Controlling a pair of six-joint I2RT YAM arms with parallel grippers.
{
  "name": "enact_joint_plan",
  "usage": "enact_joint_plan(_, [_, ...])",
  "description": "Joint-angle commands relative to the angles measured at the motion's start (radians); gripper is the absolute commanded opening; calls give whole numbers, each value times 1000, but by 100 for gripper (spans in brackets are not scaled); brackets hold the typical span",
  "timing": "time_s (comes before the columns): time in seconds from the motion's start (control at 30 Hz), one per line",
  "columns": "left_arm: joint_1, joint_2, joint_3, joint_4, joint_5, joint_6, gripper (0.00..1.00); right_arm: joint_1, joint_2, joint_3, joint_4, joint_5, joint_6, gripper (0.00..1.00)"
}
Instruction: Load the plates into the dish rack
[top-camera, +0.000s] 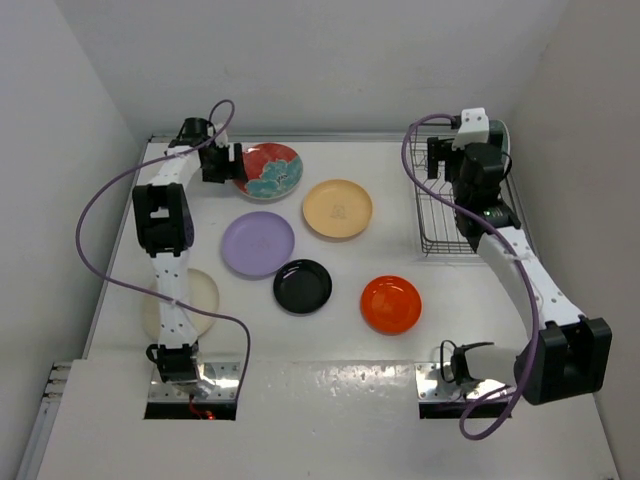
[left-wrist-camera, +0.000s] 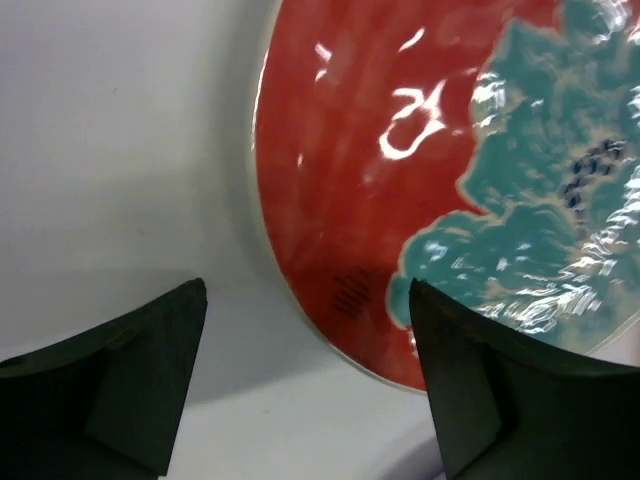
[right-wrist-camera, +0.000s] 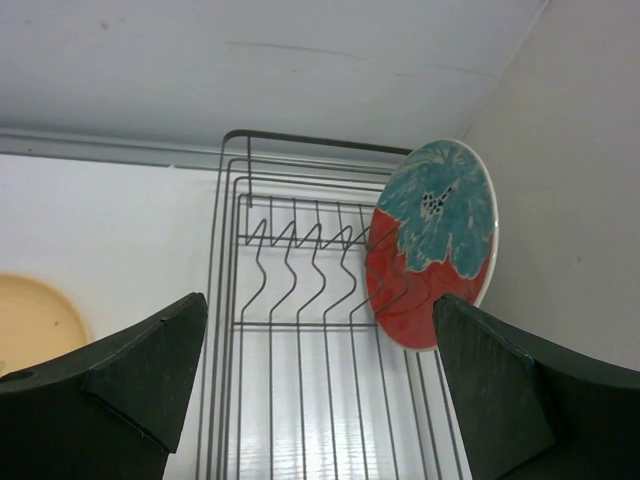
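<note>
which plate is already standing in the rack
The red plate with the teal flower, standing on edge in the dish rack; its red twin and the rest lie flat on the table.

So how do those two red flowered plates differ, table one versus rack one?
The red plate on the table lies flat, face up; the red plate in the rack stands on edge, tilted, in the dish rack. The first has the open left gripper at its rim; nothing touches the second. Both show teal flowers.
</note>
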Motion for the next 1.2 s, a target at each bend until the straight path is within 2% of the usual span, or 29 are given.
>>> enact_joint_plan(0.0, [11, 43, -4, 19, 178, -101, 82, 29, -66, 6, 44, 37, 29, 93])
enact_joint_plan(0.07, [11, 64, -4, 31, 228, -131, 72, 38, -71, 6, 53, 46, 26, 93])
enact_joint_plan(0.13, [11, 89, -17, 49, 284, -155, 67, 60, -77, 9, 75, 54, 15, 93])
enact_joint_plan(0.27, [11, 117, -26, 98, 365, -196, 46, 86, -79, 18, 86, 56, -9, 93])
enact_joint_plan(0.3, [11, 117, -26, 109, 380, -223, 28, 98, -77, 22, 87, 63, -12, 93])
enact_joint_plan(0.4, [34, 117, -38, 166, 435, -291, 0, 121, -65, 26, 83, 60, -25, 93])
enact_joint_plan(0.63, [54, 40, 55, 238, 485, -348, 0, 179, -4, 47, 35, -47, -5, 93])
enact_joint_plan(0.77, [54, -50, 143, 267, 517, -337, 0, 201, 73, 110, -85, -286, -2, 93])
enact_joint_plan(0.8, [54, -70, 158, 267, 526, -307, 0, 210, 88, 154, -103, -400, -5, 93])
enact_joint_plan(0.93, [25, -202, 145, 267, 538, -213, 0, 231, 168, 242, -218, -533, -2, 96])
enact_joint_plan(1.07, [-32, -329, 74, 247, 561, -120, 0, 239, 242, 305, -258, -599, 23, 96])
enact_joint_plan(1.17, [-84, -389, 92, 160, 561, -6, 0, 244, 266, 325, -257, -641, 28, 96])
